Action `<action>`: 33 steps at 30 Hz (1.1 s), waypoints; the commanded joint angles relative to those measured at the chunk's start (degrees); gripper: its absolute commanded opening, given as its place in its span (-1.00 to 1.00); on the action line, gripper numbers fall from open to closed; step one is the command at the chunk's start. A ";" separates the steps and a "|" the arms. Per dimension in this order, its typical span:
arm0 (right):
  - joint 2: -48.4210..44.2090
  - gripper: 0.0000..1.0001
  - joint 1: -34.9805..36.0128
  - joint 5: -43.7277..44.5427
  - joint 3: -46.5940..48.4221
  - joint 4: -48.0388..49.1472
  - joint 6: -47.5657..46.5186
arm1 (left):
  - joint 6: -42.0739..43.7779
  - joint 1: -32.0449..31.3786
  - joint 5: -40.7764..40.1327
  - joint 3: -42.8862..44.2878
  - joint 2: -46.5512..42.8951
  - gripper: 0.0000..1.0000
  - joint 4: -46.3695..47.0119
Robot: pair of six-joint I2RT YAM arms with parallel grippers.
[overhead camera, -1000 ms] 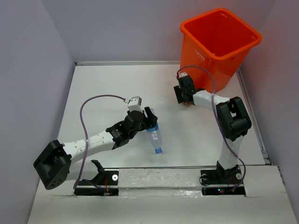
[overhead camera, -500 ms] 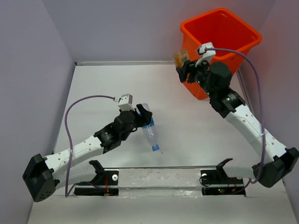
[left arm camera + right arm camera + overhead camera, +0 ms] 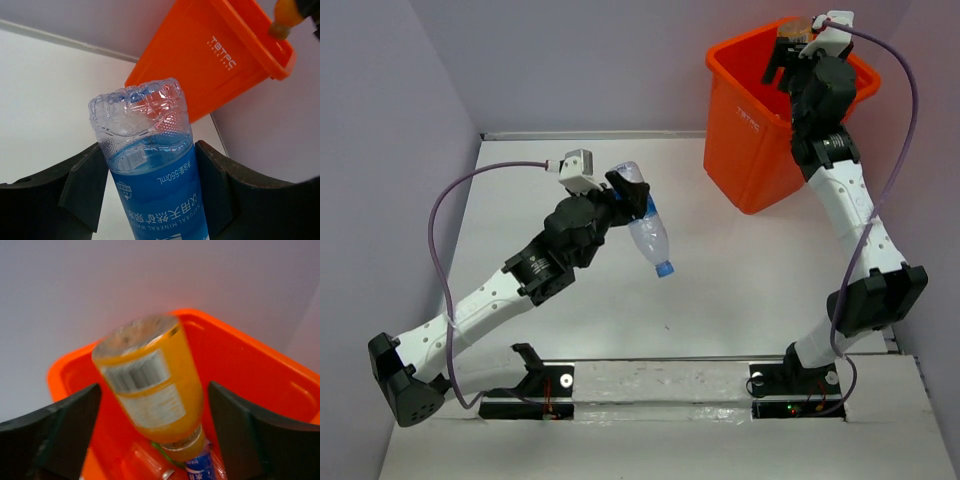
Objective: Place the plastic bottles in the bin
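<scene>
Table (image 3: pixel 740 290) is white w/ grey walls (image 3: pixel 380 150) close on 3 sides. The orange bin (image 3: pixel 745 140) sits in the far R corner, tight to the back and R walls, rolled rim up, and its mouth is way wider than any bottle.

Right gripper (image 3: pixel 155 390) is up over the bin's mouth, inside the rim line, spread wide. The orange bottle (image 3: pixel 150 385) is btwn the fingers (image 3: pixel 55 435), base toward the cam and neck down. There's a visible gap on each side, so nothing's clamping it. It's blurry tbh. Just under its neck, down in the bin, a bit of blue label (image 3: pixel 199 466) shows.

Left gripper (image 3: pixel 149 150) is closed on the clear bottle (image 3: pixel 645 228), pads touching both sides. The base pokes out past the fingertips and the blue cap hangs below, tilted. It's held above the table, left of the bin's near wall and well apart from it, w/ open space in btwn.
</scene>
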 commanded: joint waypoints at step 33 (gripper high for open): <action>-21.60 0.83 -2.07 -66.74 -30.64 7.14 34.52 | 10.93 0.51 16.97 48.57 34.73 0.13 13.96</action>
